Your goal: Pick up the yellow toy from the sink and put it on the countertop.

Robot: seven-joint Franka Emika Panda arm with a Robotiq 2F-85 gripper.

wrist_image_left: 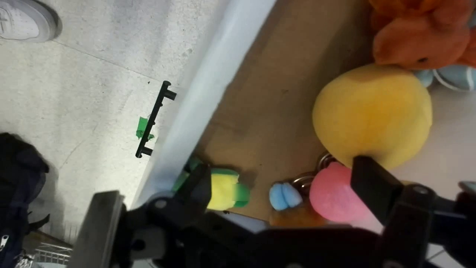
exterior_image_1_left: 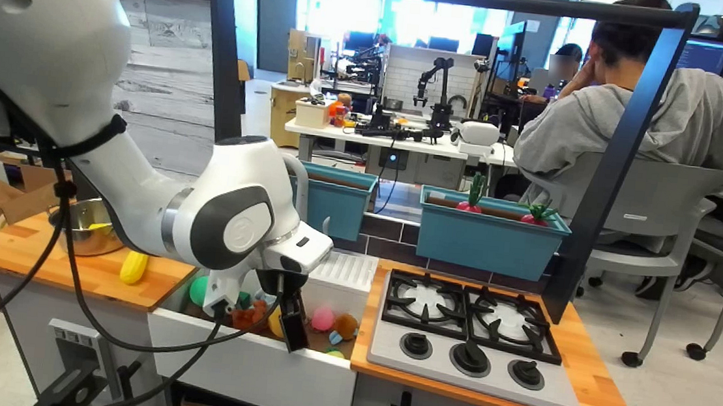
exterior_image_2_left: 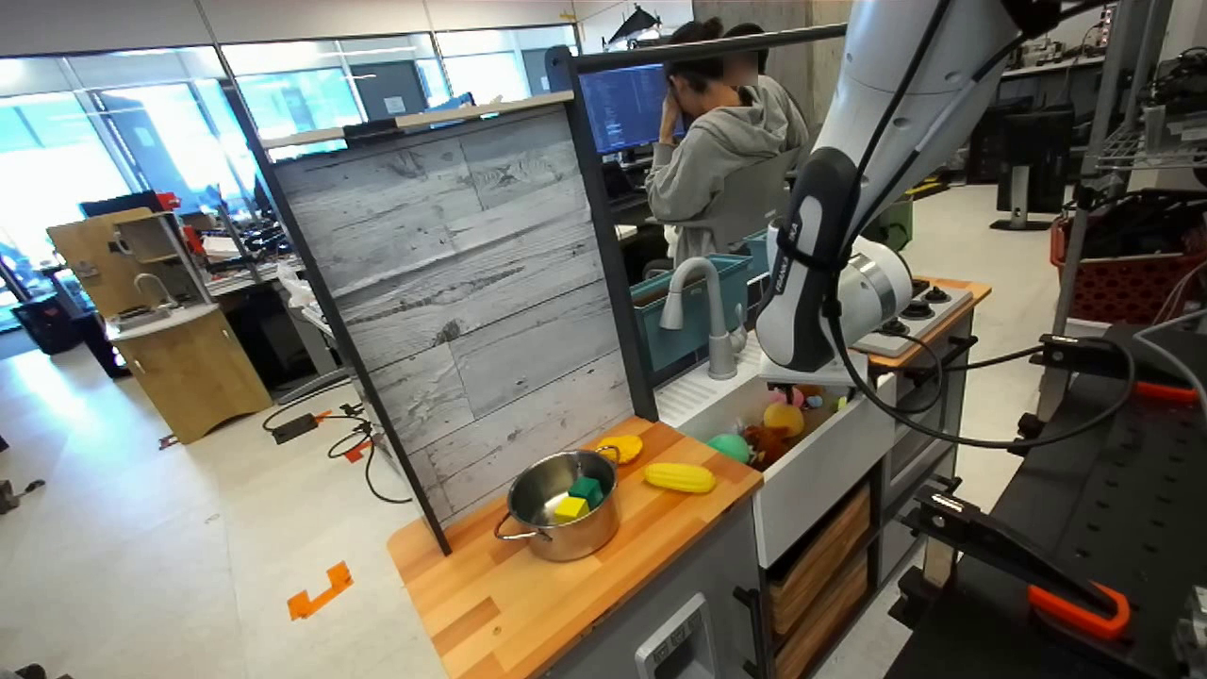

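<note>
Yellow toy (wrist_image_left: 372,111) is in the sink (exterior_image_2_left: 820,476), past the edge of the worktop (exterior_image_2_left: 537,604). Wrist view has the end effector (wrist_image_left: 284,176) spread wide, hard to tell from outside. Green block (exterior_image_2_left: 586,488) in the pot (exterior_image_2_left: 575,539), near the worktop's back edge, only shows in an exterior view.

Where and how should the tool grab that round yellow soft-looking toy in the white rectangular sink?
Probably best from above, gripping the yellow toy across its middle, front to back of the sink. Its round sides bulge widest there, nothing lies on top, and the orange plush toy and round pink toy sit close at its other sides.
</note>
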